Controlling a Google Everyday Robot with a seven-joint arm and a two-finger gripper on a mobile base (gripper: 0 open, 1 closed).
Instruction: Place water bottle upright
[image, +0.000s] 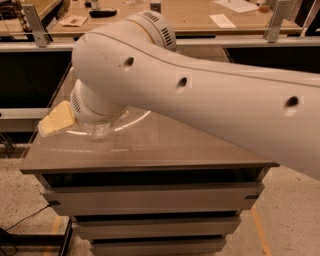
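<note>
**Surface.** Grey-brown flat-topped cabinet (190, 150) with stacked grey drawer fronts (150, 202) below. It stood on a speckled pale floor (295, 215). A thin pale curved line (139, 118) ran across the top, partly hidden by the arm. A black cable (22, 220) lay on the floor, low down on the gripper's side.

**Room.** Long wooden workbench (200, 22) behind the cabinet, well beyond the gripper. White paper sheet (222, 21) on it, far across from the gripper. Flat black object (102, 12) also on the bench, above and beyond the gripper. Grey metal upright post (32, 22) at the bench edge above the gripper, and a 2nd one (272, 20) at the far side.

**Arm.** Large white robot arm (210, 100) filled most of the view. It ended in a round wrist housing over the left part of the cabinet top.

**Hand.** Cream-coloured gripper (54, 120) stuck out from the wrist and hung over the cabinet's side edge. Apart or together: can't tell.

**Task thing.** Clear ribbed plastic water bottle (100, 131) sat on the cabinet top, directly under the wrist and just behind the gripper, twd the arm. Only a small see-through part showed below the housing; the rest was covered. Upright or lying: can't tell. Contact w/ gripper: can't tell.
</note>
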